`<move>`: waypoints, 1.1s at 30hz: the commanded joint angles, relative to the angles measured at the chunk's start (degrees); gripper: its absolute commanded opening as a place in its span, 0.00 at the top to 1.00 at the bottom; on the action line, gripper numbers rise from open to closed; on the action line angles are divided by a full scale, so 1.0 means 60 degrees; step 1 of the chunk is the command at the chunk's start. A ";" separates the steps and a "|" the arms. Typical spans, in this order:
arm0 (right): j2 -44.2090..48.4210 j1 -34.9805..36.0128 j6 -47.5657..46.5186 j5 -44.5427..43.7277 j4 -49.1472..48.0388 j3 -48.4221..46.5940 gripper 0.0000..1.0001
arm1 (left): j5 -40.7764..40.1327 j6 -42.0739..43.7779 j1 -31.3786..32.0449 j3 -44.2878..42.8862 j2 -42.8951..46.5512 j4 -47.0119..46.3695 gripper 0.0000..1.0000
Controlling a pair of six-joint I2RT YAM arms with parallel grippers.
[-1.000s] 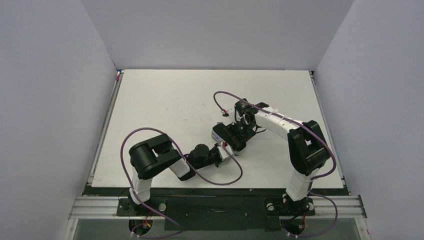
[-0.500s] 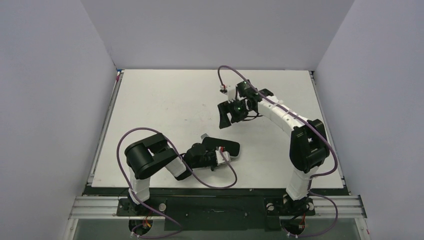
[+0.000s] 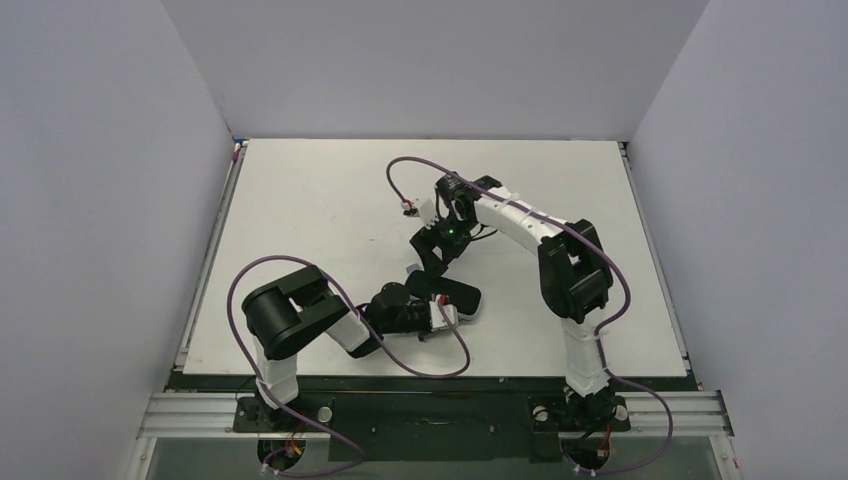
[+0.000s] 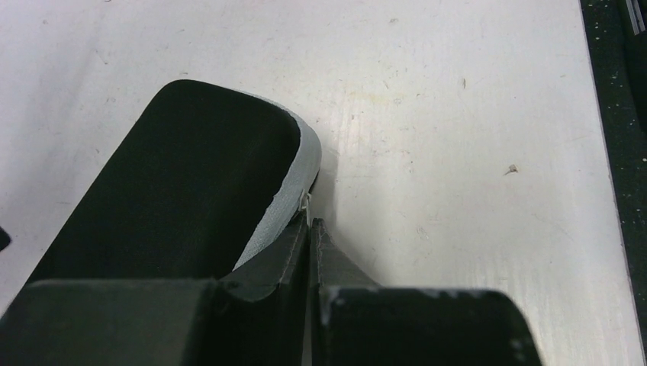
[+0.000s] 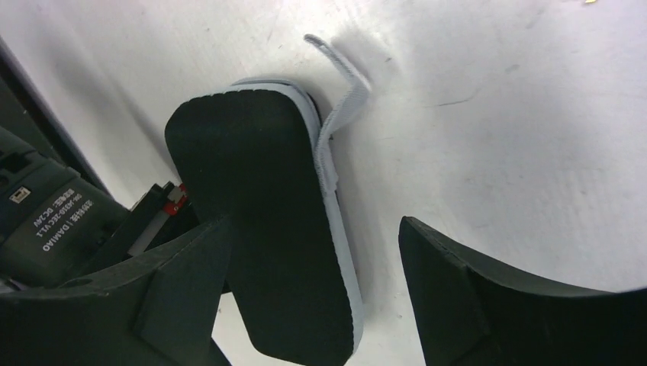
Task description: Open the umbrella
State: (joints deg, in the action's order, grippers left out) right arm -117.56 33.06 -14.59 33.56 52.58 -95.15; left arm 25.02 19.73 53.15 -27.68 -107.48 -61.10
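Here: left jaws pressed together at black-and-grey sleeve [image 4: 175, 191] edge; right jaws wide apart over it.

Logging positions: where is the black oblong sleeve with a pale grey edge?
Top view: the black, grey-edged oblong sleeve lies front-centre on the white table, beside the shut left tool, with the open right tool just beyond it.

Left arm [image 3: 295, 318], right arm [image 3: 568, 268]: black joints, white links, looping purple cables [image 3: 412, 160].
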 commanded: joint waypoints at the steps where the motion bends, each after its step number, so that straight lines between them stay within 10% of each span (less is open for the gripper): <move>1: -0.0339 0.0142 -0.1095 0.1233 0.1365 -0.0706 0.24 | 0.0357 0.0281 -0.0142 0.0102 0.0414 0.0111 1.00; 9: -0.1440 0.0363 -0.1371 0.1621 0.2137 -0.1039 0.23 | 0.0322 0.0416 -0.0326 0.0106 0.0520 0.0345 1.00; 19: -0.0920 -0.0630 0.0897 0.1366 -0.0151 0.0333 1.00 | -0.0168 0.0187 -0.0199 0.0266 0.1063 0.1080 1.00; 33: 0.1522 -0.2051 0.7430 -0.2456 -0.6141 0.3988 1.00 | -0.1324 -0.1079 0.1054 0.0155 0.1235 0.1502 1.00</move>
State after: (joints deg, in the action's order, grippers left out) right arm -111.50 22.90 19.81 35.59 31.62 -74.04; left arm 14.59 17.06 56.42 -26.22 -101.36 -54.13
